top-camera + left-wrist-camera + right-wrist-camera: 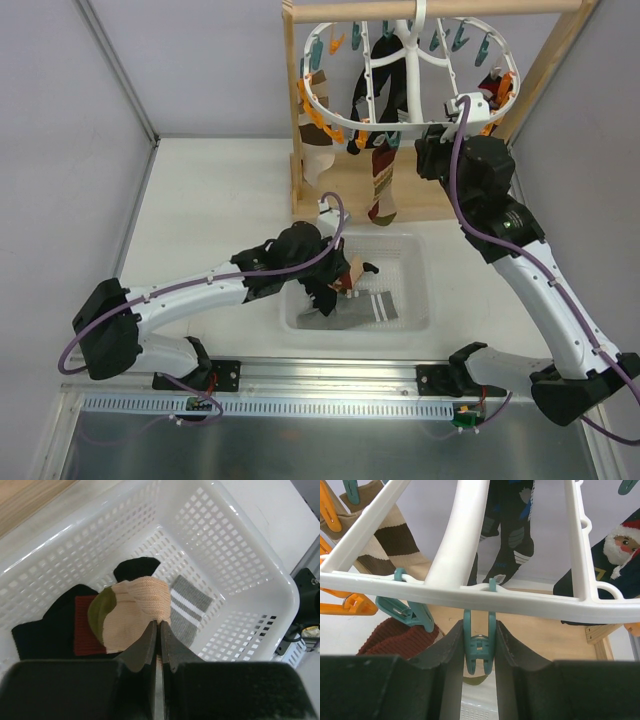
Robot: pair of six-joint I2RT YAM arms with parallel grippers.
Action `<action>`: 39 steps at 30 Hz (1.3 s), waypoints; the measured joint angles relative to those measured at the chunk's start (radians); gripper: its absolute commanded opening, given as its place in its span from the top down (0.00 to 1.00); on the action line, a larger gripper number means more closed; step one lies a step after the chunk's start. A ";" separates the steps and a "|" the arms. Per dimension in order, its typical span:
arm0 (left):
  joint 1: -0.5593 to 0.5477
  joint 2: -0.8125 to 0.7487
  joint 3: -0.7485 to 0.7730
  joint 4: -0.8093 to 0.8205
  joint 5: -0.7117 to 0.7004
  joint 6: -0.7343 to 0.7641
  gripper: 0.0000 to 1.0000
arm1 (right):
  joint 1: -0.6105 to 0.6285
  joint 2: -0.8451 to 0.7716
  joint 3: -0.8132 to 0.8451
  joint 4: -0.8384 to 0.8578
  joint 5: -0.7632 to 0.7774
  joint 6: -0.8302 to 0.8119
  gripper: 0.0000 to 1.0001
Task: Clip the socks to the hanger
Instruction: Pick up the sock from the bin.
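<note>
White plastic oval ring hanger (460, 535) hangs from a wooden stand frame (293, 170); white mesh plastic basket (225, 540) below; left gripper (157, 630) jaws pinch tight on a peach ribbed sock (137, 607) inside the basket; right gripper (479, 632) jaws squeeze the hanger's teal clothespin (479, 650)

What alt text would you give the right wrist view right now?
The right gripper pinches a teal clothespin hanging from the white hanger. Behind hang a brown-and-cream striped sock, a black sock and a Santa sock.
</note>
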 measured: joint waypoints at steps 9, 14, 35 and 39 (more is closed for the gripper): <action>-0.056 0.047 0.139 -0.006 0.058 0.029 1.00 | 0.000 0.008 -0.001 0.002 0.005 -0.001 0.99; -0.064 -0.035 0.141 -0.006 -0.008 0.032 1.00 | 0.000 0.008 -0.001 0.002 0.006 -0.001 0.99; 0.002 -0.027 -0.034 -0.065 -0.455 0.096 1.00 | 0.000 0.047 -0.001 0.010 0.003 0.003 0.99; 0.007 0.015 -0.033 -0.076 -0.510 0.108 1.00 | 0.000 0.054 -0.001 0.012 0.003 0.003 0.99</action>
